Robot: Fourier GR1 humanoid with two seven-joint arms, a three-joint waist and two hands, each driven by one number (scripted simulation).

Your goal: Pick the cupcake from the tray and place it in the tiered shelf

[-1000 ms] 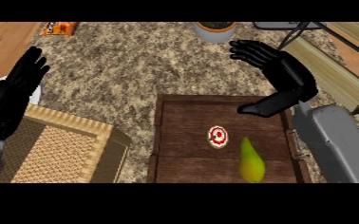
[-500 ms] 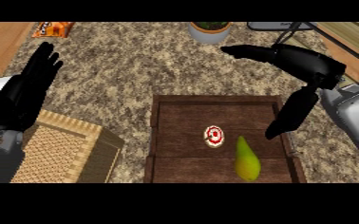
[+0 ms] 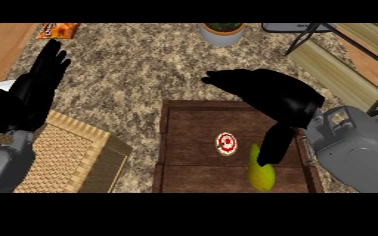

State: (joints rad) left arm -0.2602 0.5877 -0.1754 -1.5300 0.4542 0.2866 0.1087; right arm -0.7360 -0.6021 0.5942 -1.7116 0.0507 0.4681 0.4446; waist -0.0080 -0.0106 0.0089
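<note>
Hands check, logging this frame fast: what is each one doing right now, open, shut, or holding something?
Left hand: open, fingers straight, holding nothing, at the view's left.
Right hand: open, over the tray, holding nothing; cupcake untouched.

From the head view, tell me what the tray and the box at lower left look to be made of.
The tray looks like dark brown wood with a matte finish: plank seams and grain run across its floor. The box looks like woven wicker or rattan in pale tan; its top shows a fine criss-cross weave and its rim looks ribbed.
</note>
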